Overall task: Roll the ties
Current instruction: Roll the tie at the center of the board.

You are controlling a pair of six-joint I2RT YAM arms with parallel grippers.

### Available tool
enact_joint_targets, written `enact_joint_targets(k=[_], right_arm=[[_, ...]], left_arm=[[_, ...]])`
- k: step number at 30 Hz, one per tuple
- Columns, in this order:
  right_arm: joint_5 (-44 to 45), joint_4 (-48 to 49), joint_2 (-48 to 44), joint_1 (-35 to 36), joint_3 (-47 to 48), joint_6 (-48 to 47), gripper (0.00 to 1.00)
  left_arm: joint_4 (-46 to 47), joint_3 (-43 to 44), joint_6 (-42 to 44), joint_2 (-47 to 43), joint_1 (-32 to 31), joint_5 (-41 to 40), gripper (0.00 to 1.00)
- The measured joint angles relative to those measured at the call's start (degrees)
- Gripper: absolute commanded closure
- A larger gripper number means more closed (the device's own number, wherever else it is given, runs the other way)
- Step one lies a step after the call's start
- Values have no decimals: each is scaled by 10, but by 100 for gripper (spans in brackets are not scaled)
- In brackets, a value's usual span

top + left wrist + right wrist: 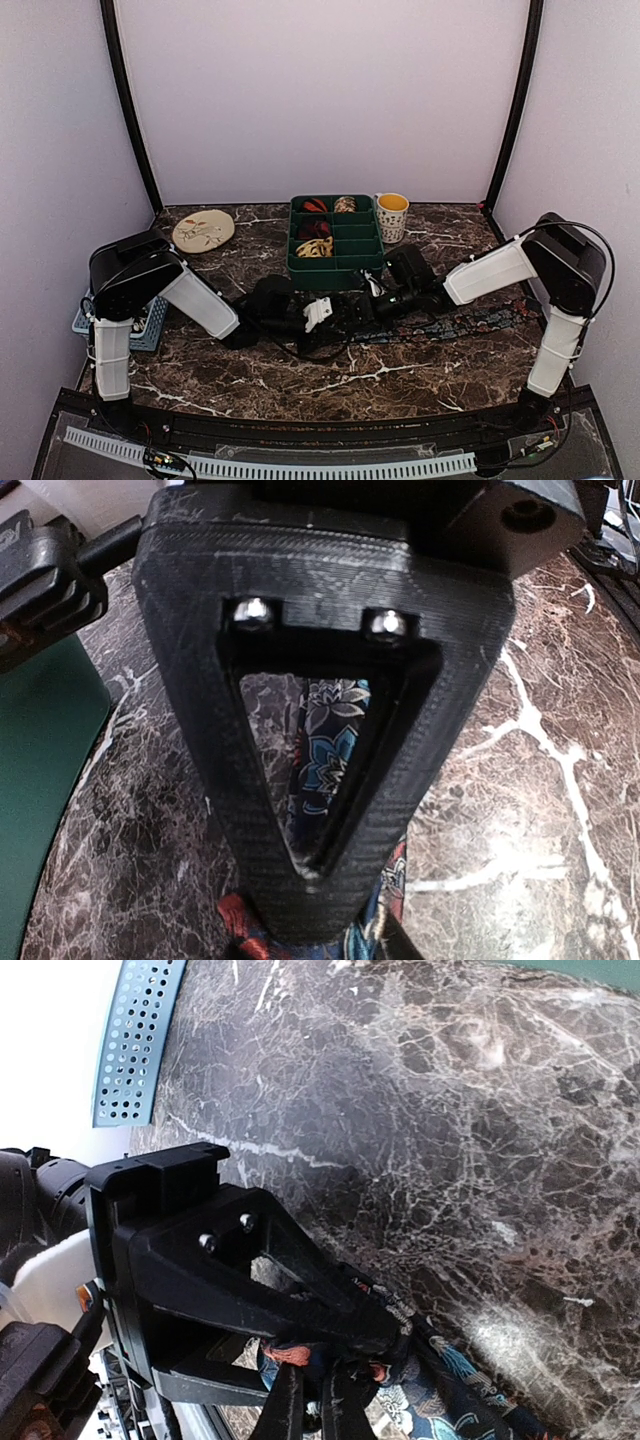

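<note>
A dark blue tie (450, 322) with light floral specks and red lining lies along the marble table (300, 385), running right from the two grippers. Its near end is bunched up between them. My left gripper (335, 312) is shut on this bunched end; in the left wrist view the tie (325, 745) shows through the finger's triangular opening and bulges out under the left gripper (315, 920). My right gripper (375, 305) meets it from the right. In the right wrist view the right gripper (318, 1400) has its thin fingers close together in the folded tie (470, 1400).
A green divided tray (372, 250) behind the grippers holds several small rolled ties (314, 228). A yellow-rimmed cup (392, 215) stands to its right and a tan plate (203, 230) to its left. A blue perforated basket (152, 326) sits at the left edge.
</note>
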Motion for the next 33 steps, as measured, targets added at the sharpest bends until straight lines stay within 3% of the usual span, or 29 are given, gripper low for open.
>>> enact_joint_targets(k=[7, 10, 12, 17, 19, 23, 27, 33], right_arm=[[0, 3, 6, -1, -3, -7, 100], [3, 7, 6, -5, -9, -10, 100], [3, 8, 6, -7, -12, -12, 100], [5, 7, 6, -10, -14, -20, 100], [7, 5, 6, -10, -14, -23, 100], [12, 0, 6, -10, -14, -30, 100], [16, -2, 2, -10, -17, -33, 100], [16, 0, -3, -10, -27, -34, 100]], left_arm=[[-8, -7, -10, -8, -1, -26, 35], [-22, -21, -10, -29, -1, -51, 11], [-30, -42, -12, -53, -1, -70, 6], [-14, -103, -30, -117, -1, -105, 1], [35, -143, -63, -155, -1, -139, 1], [70, -157, -108, -167, -1, -163, 1], [80, -148, -116, -152, 1, -133, 2], [131, -140, -126, -92, 0, -60, 12]])
